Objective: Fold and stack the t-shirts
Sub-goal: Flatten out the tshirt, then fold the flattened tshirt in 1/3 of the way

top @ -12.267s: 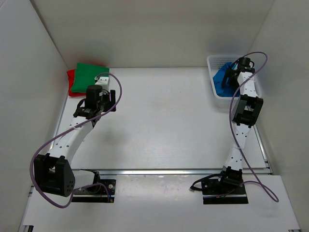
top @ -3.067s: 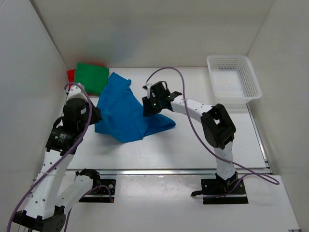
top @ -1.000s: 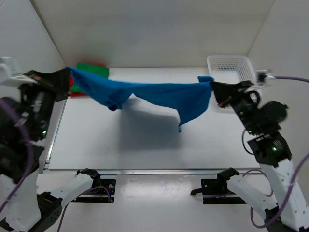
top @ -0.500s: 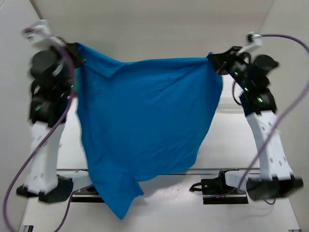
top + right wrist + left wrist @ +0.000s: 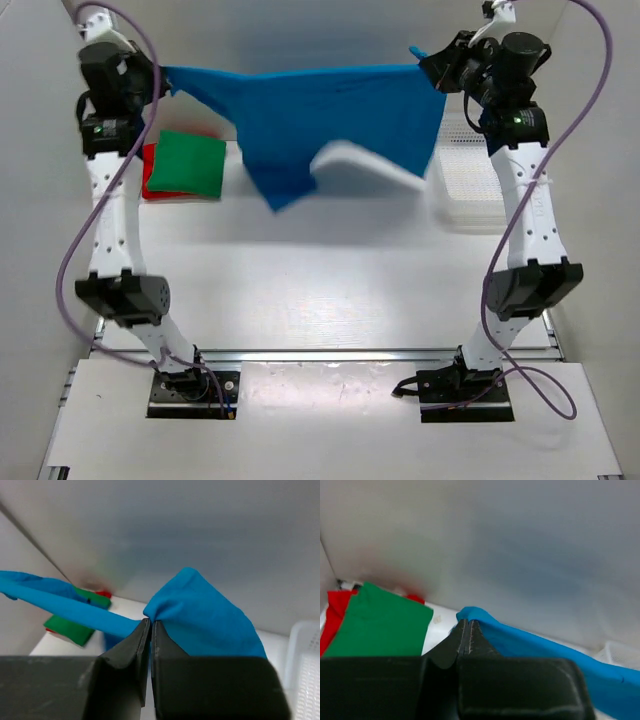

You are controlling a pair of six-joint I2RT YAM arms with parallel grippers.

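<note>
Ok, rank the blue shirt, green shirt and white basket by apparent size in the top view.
The blue shirt, held up nearer the camera
then white basket, partly hidden, so only roughly ahead of
green shirt

— Where is the blue t-shirt (image 5: 330, 110)?
— High in the air, stretched wide. The left gripper (image 5: 160, 75) pinches one top corner and the right gripper (image 5: 425, 62) the other. The cloth hangs clear of the table (image 5: 330, 290), its lower edge blurred.
— And the others?
— The green t-shirt (image 5: 188, 165) lies folded at the far left, on the red t-shirt (image 5: 147, 175), which shows along its left edge. The white basket (image 5: 470, 190) sits far right, partly behind the blue cloth.
</note>
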